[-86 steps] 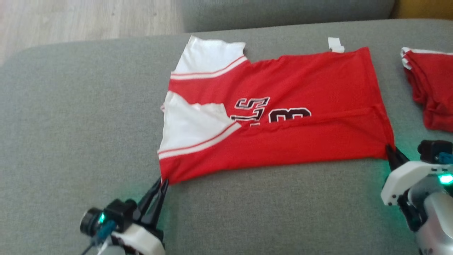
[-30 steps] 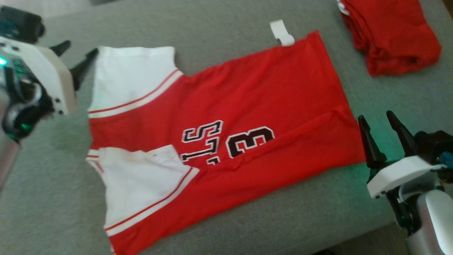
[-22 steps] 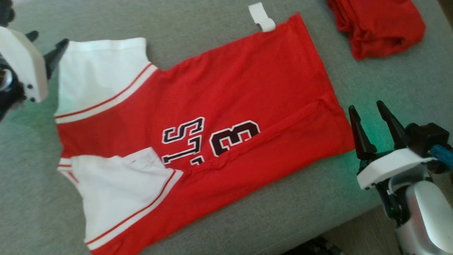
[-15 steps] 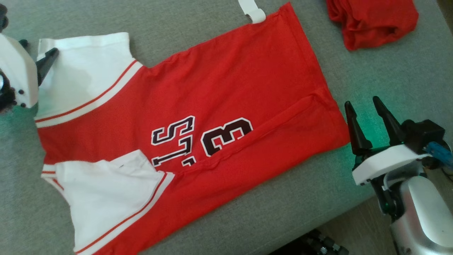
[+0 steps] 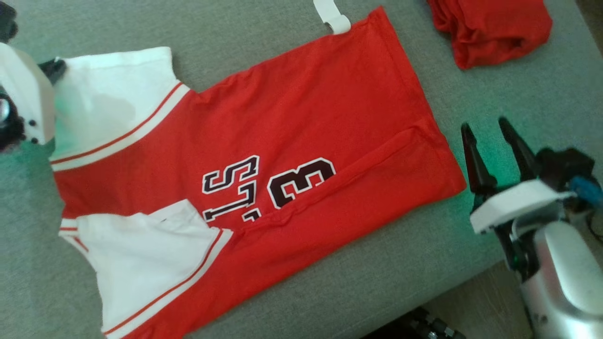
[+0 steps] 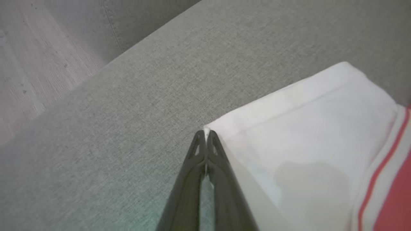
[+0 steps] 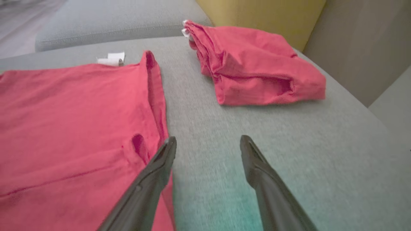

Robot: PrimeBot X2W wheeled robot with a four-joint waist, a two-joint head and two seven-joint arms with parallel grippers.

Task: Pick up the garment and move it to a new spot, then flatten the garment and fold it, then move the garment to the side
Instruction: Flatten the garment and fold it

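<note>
Left wrist view shows left gripper (image 6: 205,134) jaws just clamped on the shirt (image 6: 305,144) sleeve at ten o'clock, ready to fold; right gripper (image 5: 484,123) jaws apart.

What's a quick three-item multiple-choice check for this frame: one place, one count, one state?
1. Where is the folded red garment relative to the jersey?
A. on the floor
B. beyond its hem end, apart from it
C. under it

2. How many red garments lie on the sofa?
A. one
B. two
C. three

3. The left pincer is:
A. wide open
B. shut on the hem
C. shut on the white sleeve, at its corner

Answers:
1 B, grey cushion shows between them.
2 B, the jersey plus the folded one.
3 C, the fingers meet on the sleeve corner in the left wrist view.
</note>
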